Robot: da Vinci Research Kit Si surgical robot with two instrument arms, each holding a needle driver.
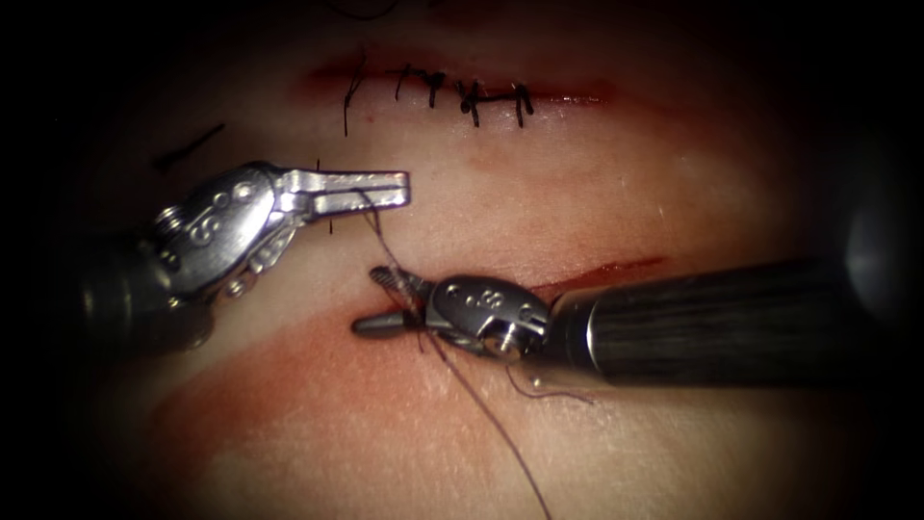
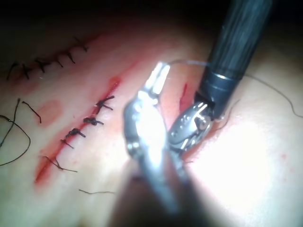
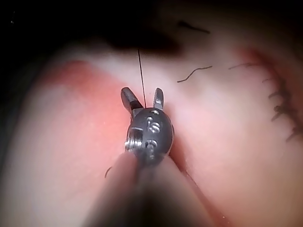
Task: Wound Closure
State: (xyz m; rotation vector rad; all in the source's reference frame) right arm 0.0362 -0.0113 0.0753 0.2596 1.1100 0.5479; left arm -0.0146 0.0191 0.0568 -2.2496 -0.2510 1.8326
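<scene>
Two shiny metal tools: the left tool [image 1: 390, 190] and the right tool [image 1: 380, 300]. One thin dark thread [image 1: 486, 416]. Three red cuts in the pale tissue [image 1: 616, 193].

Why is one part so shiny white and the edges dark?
Left wrist view: glare whitens the tissue. Endoscope view: light fades toward the edges; the left end effector, shut on the thread, gleams; the right end effector, open around it, holds nothing.

The left tool [image 1: 371, 190] is placed above and left of the right tool [image 1: 390, 300]; the thread [image 1: 380, 236] is stretched between them.
</scene>
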